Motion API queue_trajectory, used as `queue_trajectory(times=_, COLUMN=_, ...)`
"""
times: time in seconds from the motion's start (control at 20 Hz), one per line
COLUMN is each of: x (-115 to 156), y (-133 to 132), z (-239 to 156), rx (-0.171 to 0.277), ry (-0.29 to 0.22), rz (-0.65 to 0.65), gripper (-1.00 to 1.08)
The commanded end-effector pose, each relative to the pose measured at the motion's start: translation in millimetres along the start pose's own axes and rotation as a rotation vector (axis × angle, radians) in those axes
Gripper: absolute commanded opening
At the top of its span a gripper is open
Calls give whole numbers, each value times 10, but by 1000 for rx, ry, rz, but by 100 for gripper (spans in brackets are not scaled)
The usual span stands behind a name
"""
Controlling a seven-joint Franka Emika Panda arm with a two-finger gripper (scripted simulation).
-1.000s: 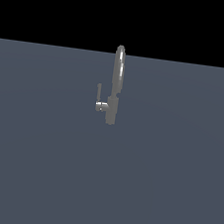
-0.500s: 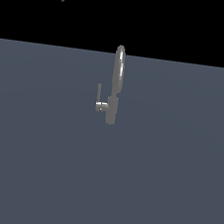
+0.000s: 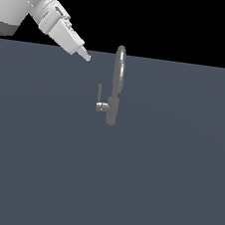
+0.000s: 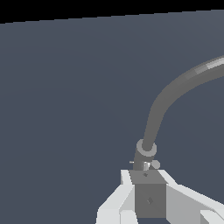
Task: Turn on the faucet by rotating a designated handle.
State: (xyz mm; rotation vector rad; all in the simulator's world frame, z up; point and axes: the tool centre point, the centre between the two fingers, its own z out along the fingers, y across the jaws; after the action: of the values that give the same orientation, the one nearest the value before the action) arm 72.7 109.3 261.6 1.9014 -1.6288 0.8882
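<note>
Hovering fingers (image 3: 85, 55) apart from faucet (image 3: 115, 90) | closure unclear, maybe together | handle (image 3: 100, 92) untouched

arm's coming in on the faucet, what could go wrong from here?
1. The gripper is apart from the handle, up and to the exterior view's left of it; the arched spout stands close beside, so a slight drift might hit that instead.
2. The handle is thin and short, so fingers could slip off.

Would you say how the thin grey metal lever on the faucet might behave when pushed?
The thin grey metal lever looks rigid, so it probably swings about its stubby joint rather than bending. Its smooth finish may let the gripper slip.
</note>
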Motion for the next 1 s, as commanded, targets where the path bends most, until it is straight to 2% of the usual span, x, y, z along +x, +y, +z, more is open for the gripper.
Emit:
queue_trajectory(times=0.0, x=-133, y=-24, z=327, rx=-32, ry=-11, rz=24, gripper=-100)
queue_trajectory(times=0.25, x=-305, y=-16, z=799, rx=-80, ry=-26, rz=61, gripper=-100)
queue_trajectory(times=0.45, x=-384, y=2, z=1018, rx=-104, ry=-35, rz=79, gripper=-100)
queue_trajectory(times=0.95, x=-401, y=63, z=1076, rx=-112, ry=-37, rz=84, gripper=-100)
